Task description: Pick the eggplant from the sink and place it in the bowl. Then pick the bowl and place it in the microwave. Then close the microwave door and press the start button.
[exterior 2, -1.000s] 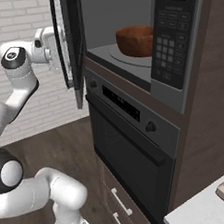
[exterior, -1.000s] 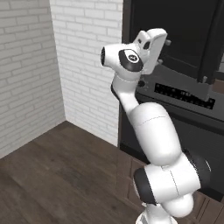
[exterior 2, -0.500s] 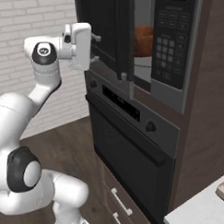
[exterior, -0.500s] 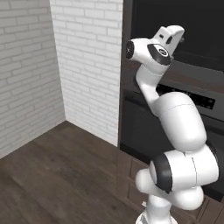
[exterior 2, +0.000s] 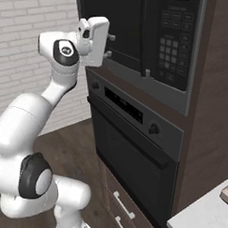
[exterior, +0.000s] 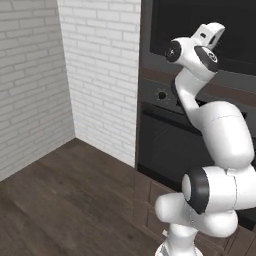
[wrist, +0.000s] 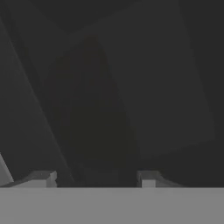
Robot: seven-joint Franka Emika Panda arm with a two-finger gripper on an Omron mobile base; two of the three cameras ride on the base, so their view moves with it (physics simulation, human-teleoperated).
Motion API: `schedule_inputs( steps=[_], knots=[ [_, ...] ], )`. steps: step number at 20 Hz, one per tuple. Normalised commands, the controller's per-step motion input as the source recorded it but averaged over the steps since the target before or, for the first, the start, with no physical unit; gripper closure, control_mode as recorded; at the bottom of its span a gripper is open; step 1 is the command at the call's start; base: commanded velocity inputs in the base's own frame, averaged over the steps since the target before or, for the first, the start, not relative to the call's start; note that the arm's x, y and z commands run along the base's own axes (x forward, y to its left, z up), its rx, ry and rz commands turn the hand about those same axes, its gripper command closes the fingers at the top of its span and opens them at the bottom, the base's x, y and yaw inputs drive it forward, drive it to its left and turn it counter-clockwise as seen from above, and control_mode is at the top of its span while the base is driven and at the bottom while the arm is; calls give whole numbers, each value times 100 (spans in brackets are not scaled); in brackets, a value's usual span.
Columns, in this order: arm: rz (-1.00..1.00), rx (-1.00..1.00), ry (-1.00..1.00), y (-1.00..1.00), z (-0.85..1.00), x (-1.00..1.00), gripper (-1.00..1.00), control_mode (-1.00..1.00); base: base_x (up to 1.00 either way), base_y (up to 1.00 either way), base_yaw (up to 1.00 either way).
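**Hand view: jaws against the shut microwave door, start button next**

Hand view shows the two light grey fingertips [wrist: 43, 178] standing apart at the bottom, with nothing between them, looking square onto a flat dark pane. The jaws are spread and hold nothing. The right base view sets the two-finger gripper [exterior 2: 109, 45] at the large flat black microwave door with its dark glass window [exterior 2: 119, 26], fingertips touching it or just short of it near its lower left corner; which of the two I cannot tell.

That door appears to lie flush with the front of the built-in dark grey microwave [exterior 2: 150, 39], so I judge the closing step finished or all but finished, and the press of the start button to be what is left. The grey keypad panel [exterior 2: 172, 50] sits to the right of the door, well apart from the fingertips. The next move would call for drawing back off the glass, shifting right across the front, and bringing one fingertip onto the right key; the keys are too small to tell which is start.

Through the dark window nothing can be made out, so the bowl and the eggplant are hidden; by the task's order they should be inside. Below the microwave is the black oven with a round knob and display strip [exterior 2: 131, 134]. From the left base view the white arm [exterior: 220, 135] reaches up to the same dark front.
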Motion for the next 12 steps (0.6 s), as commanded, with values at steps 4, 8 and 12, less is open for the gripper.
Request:
schedule_inputs(
  steps=[4, 8, 12],
  knots=[
    [17, 1, 0, -44, -11, 17, -100, -100, 0, 0, 0],
    [12, 0, 0, 13, 3, -95, -100, -100, 0, 0, 0],
    [-1, 3, -7, 34, 35, -100, -100, -100, 0, 0, 0]
  ],
)
